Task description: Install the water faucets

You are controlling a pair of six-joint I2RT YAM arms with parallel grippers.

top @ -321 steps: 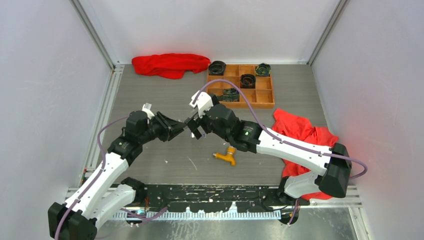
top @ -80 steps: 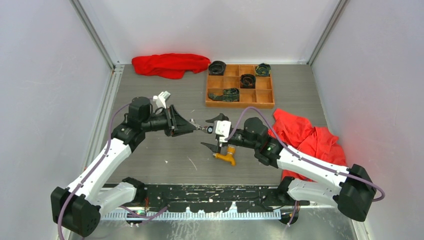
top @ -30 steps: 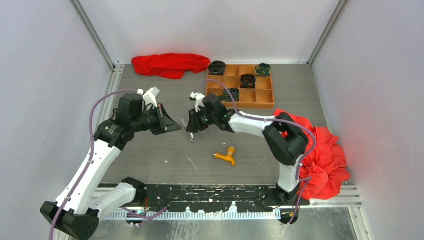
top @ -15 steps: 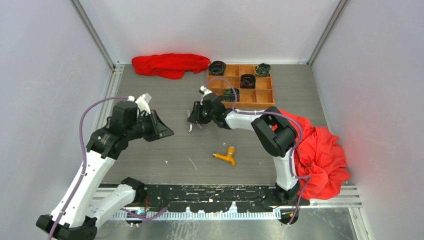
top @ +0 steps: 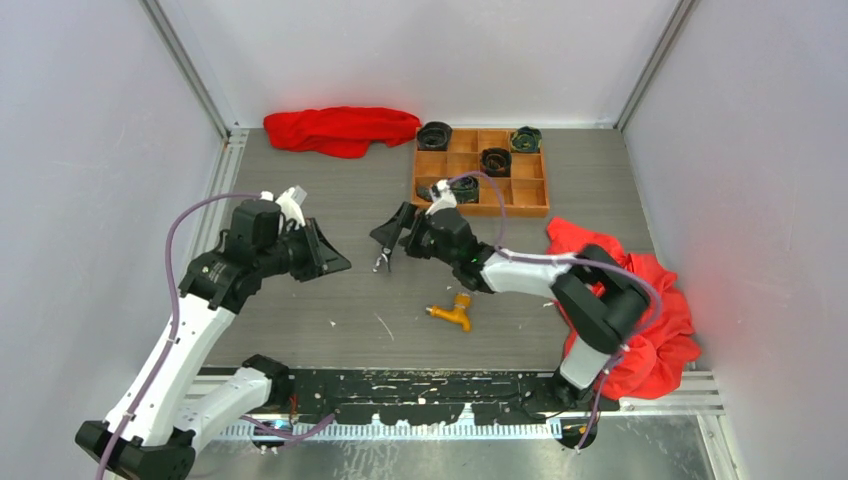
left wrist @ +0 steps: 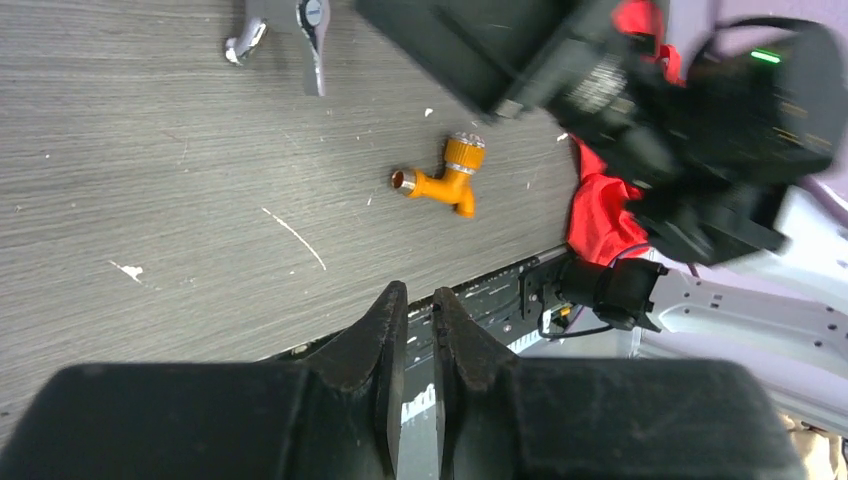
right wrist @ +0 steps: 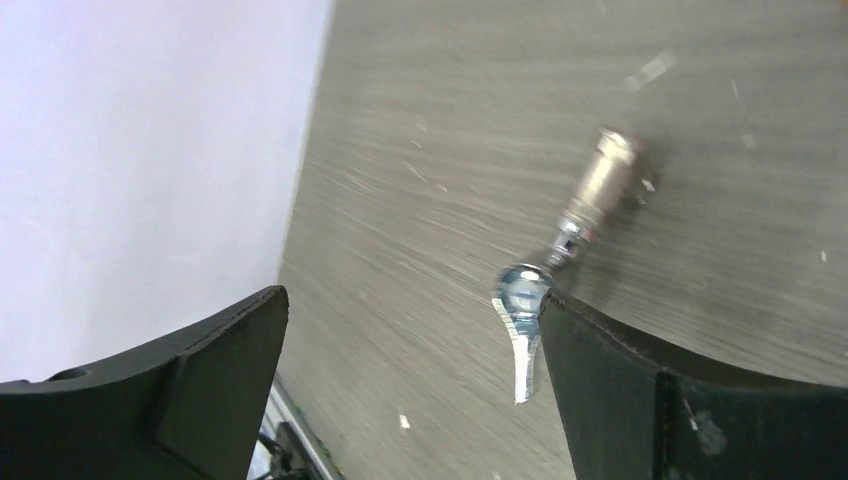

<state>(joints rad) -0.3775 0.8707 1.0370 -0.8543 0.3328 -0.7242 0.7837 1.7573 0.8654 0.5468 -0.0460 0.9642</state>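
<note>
Risk notes, lower edge of the top view upward.

- Orange faucet [top: 452, 313]: lies on its side on the bare table [top: 300, 330], lower centre, touched by neither arm. Apart from the silver piece. Low risk while the arms work above it in the frame. A low sweep of the right forearm towards the bases could knock it.
- Red cloth [top: 650, 300]: bunched at lower right against the right arm's base links. Could drag or catch if that arm swings wide.
- Left gripper [left wrist: 418, 300]: fingers nearly closed, nothing between them. Hangs left of centre, pointing towards the silver piece. Must spread before it can take anything. If it advances as it is, it would only shove the part.
- Silver faucet [right wrist: 585, 210]: appears to lie on the table at centre, just below the right gripper [right wrist: 412, 300]. Those jaws are spread wide and grip nothing. In the right wrist view its handle sits just beside the right-hand finger; contact cannot be told.
- Main hazard: any sideways move of that finger flicks the handle, and the round body rolls. Closing on the thin handle instead of the body would likely let the piece pivot or slip.
- Wooden tray [top: 500, 211]: holds dark rolled items [top: 495, 160], upper right of centre. The right arm's cable loops over its near corner and might snag.
- Far red cloth [top: 340, 130]: upper left, well clear.
</note>
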